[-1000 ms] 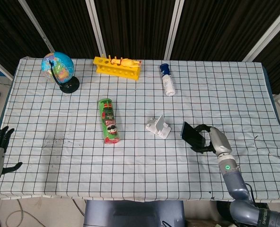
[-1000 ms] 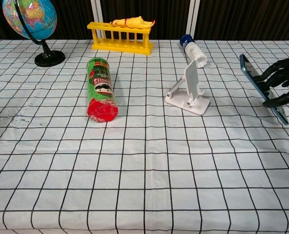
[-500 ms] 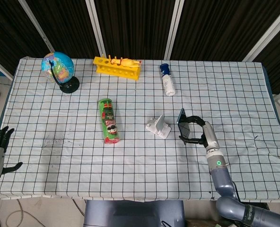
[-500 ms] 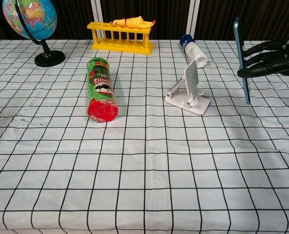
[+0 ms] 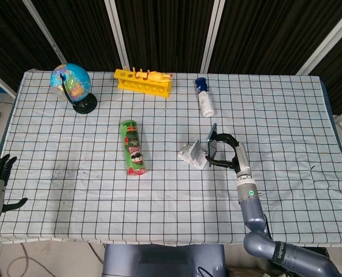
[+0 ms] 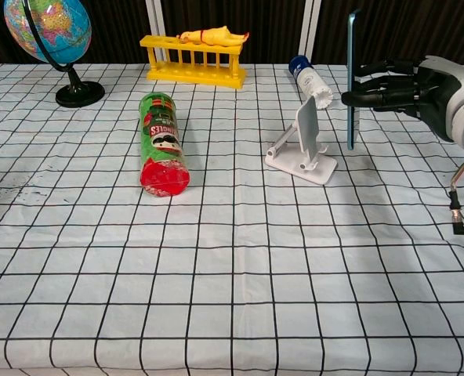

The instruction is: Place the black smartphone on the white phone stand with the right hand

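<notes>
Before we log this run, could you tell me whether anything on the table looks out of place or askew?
The green chip can lies on its side mid-table, and the white bottle lies tipped over behind the phone stand. A dark smudge marks the cloth's left side.

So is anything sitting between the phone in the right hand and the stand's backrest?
Nothing. The chest view shows only bare checkered cloth in the gap between the smartphone, held upright by the right hand, and the white phone stand.
</notes>
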Controlling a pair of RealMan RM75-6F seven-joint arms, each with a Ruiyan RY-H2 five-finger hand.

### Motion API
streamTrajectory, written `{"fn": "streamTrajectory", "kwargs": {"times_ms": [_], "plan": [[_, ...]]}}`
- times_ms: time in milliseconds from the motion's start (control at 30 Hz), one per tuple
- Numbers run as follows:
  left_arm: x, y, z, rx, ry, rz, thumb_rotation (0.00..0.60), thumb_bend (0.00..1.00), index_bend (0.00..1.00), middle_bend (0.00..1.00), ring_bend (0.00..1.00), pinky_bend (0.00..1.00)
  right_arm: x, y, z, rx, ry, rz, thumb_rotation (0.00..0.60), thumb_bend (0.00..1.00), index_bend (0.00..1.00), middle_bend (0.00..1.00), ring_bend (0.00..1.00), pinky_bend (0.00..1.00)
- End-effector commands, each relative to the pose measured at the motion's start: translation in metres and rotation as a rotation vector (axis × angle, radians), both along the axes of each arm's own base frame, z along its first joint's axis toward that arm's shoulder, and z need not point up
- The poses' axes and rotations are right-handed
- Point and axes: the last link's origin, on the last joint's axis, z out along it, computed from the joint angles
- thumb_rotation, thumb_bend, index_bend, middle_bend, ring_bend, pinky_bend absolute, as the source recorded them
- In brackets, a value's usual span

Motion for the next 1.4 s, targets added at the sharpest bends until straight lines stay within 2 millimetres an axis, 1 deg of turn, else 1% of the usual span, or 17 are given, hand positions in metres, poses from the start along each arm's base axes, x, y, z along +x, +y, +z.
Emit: {"fn": "streamTrajectory", "kwargs": {"times_ms": [33,367,600,933,1100,1400], "plan": [[0.000,0.000,0.000,0.000,0.001,0.002,0.600,0.00,0.00,0.00,0.00,0.00,0.004,-0.003,-0.006,-0.008,-0.019,0.008,0.600,0.36,0.69,0.77,0.24,0.15],[-0.001,0.001,0.000,0.000,-0.003,0.012,0.600,0.00,0.00,0.00,0.00,0.00,0.008,-0.007,-0.019,-0.005,-0.050,0.027,0.600,0.36,0.69,0.77,0.24,0.15],[-0.001,0.002,0.000,-0.001,-0.005,0.017,0.600,0.00,0.00,0.00,0.00,0.00,0.006,-0.008,-0.028,-0.002,-0.065,0.030,0.600,0.36,0.69,0.77,0.24,0.15],[-0.001,0.003,0.000,-0.001,-0.006,0.026,0.600,0.00,0.00,0.00,0.00,0.00,0.006,-0.008,-0.036,-0.045,-0.117,0.015,0.600,0.36,0.69,0.77,0.24,0.15],[-0.002,0.004,-0.001,-0.003,-0.005,0.032,0.600,0.00,0.00,0.00,0.00,0.00,0.002,-0.006,-0.044,-0.063,-0.137,-0.005,0.600,0.36,0.69,0.77,0.24,0.15],[-0.002,0.004,-0.001,-0.005,-0.006,0.036,0.600,0.00,0.00,0.00,0.00,0.00,-0.002,-0.006,-0.049,-0.067,-0.152,-0.016,0.600,0.36,0.69,0.77,0.24,0.15]]}}
